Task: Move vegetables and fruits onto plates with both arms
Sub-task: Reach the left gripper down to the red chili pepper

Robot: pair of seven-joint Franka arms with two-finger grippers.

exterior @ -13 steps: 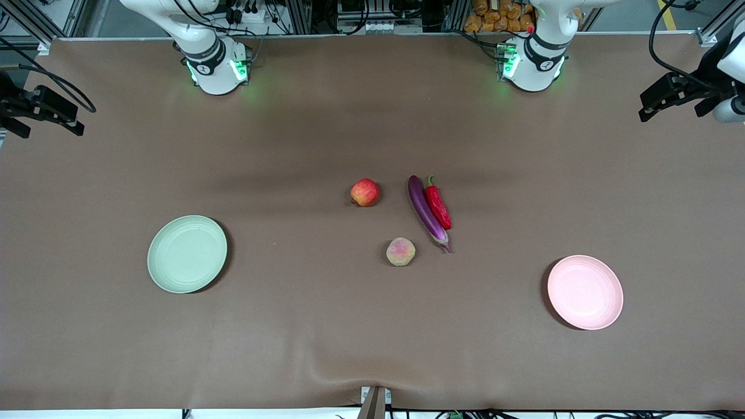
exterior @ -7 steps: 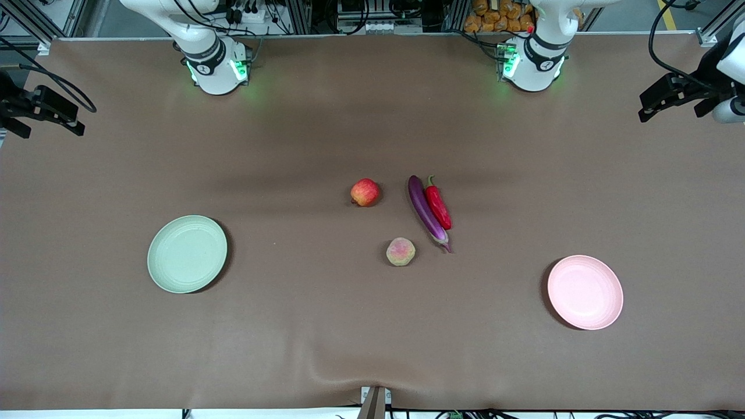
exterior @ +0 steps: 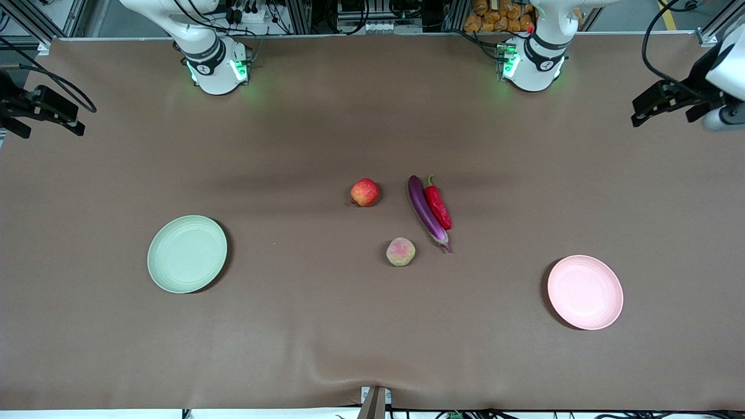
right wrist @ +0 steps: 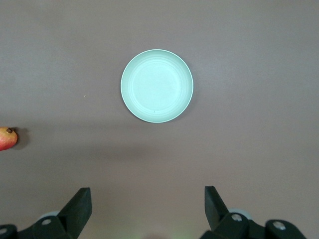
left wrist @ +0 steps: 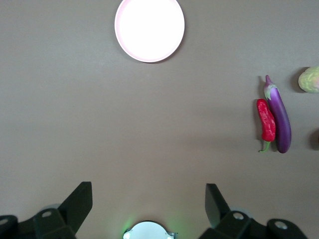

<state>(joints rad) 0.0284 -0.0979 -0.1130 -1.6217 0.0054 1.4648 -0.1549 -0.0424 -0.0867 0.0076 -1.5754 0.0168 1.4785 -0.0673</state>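
Eggplant (exterior: 426,210), chili (exterior: 438,205), apple (exterior: 365,192), peach (exterior: 400,251) untouched on table (exterior: 291,349); green plate (exterior: 187,254), pink plate (exterior: 585,292) unfilled (nothing transferred). Left gripper (left wrist: 148,203) over table's left-arm end, right gripper (right wrist: 147,204) over right-arm end: fingers spread apart, nothing held.

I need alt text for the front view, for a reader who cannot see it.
Apple, peach, eggplant and chili pepper lie mid-table; eggplant and chili are side by side. The green plate and pink plate sit empty toward the table's ends. The left gripper and right gripper hang above the table's ends.

Matt brown cloth-like table cover (exterior: 326,326), slightly wrinkled. Glossy smooth eggplant (exterior: 426,213), chili (exterior: 438,206), apple (exterior: 365,192). Duller peach (exterior: 400,251). Matt green plate (exterior: 187,254), pink plate (exterior: 585,292).
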